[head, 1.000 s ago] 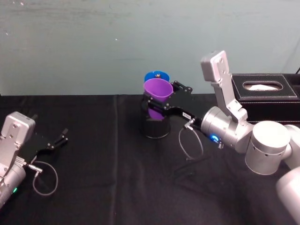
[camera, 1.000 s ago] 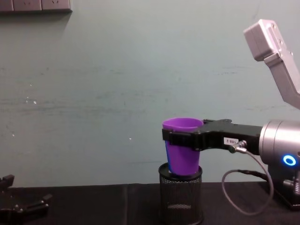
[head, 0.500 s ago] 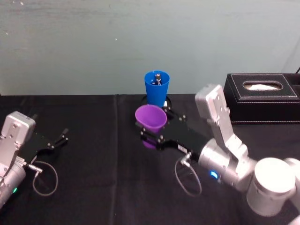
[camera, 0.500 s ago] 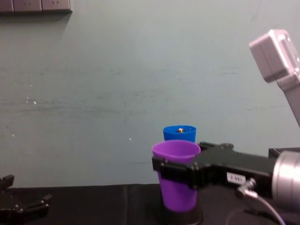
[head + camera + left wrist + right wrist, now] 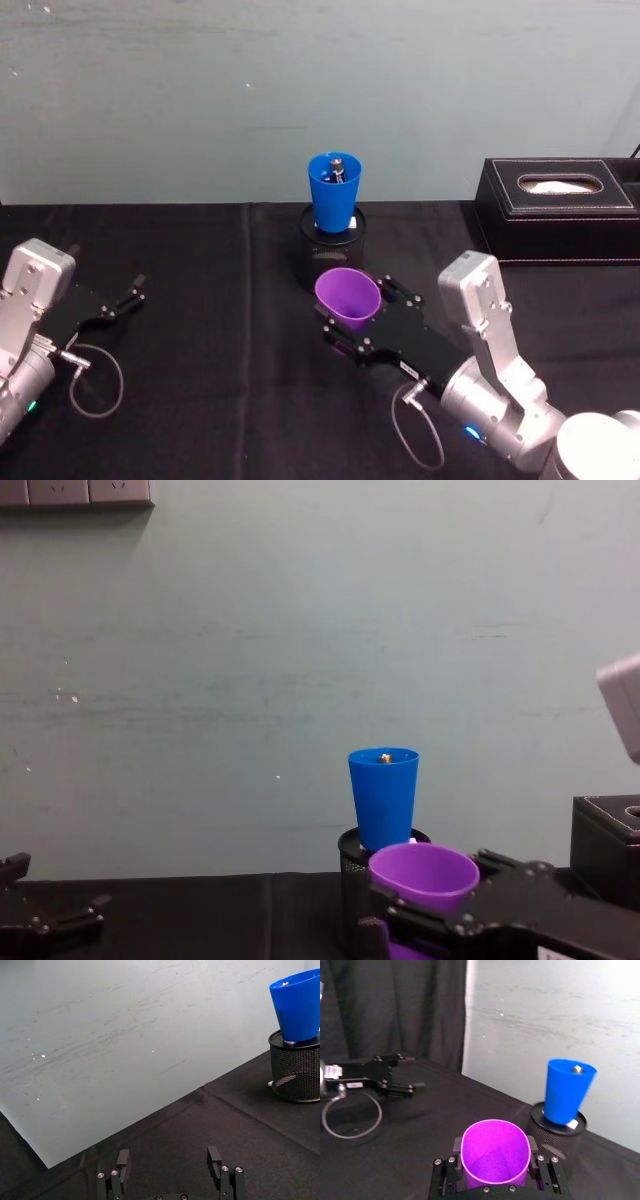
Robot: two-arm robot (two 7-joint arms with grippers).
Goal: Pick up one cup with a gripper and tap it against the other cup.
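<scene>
The purple cup point(image 5: 347, 297) point(image 5: 495, 1152) point(image 5: 423, 873) is upright in my right gripper point(image 5: 350, 318) point(image 5: 495, 1162), which is shut on its sides just below the rim. It hangs low over the black cloth, in front of the blue cup point(image 5: 334, 190) point(image 5: 567, 1091) point(image 5: 384, 795) and apart from it. The blue cup stands on the flat top of a black wire-mesh pen holder point(image 5: 312, 258) point(image 5: 295, 1072) point(image 5: 559, 1136). Something small with a metal tip pokes up inside the blue cup. My left gripper point(image 5: 133, 292) point(image 5: 168, 1160) rests open at the far left.
A black tissue box point(image 5: 560, 210) point(image 5: 605, 840) stands at the back right against the pale green wall. A cable loop point(image 5: 95, 378) lies by the left arm. Black cloth point(image 5: 220, 400) covers the table.
My right gripper has carried the purple cup away from the blue cup, back toward me and lower. The blue cup and the left arm have not moved.
</scene>
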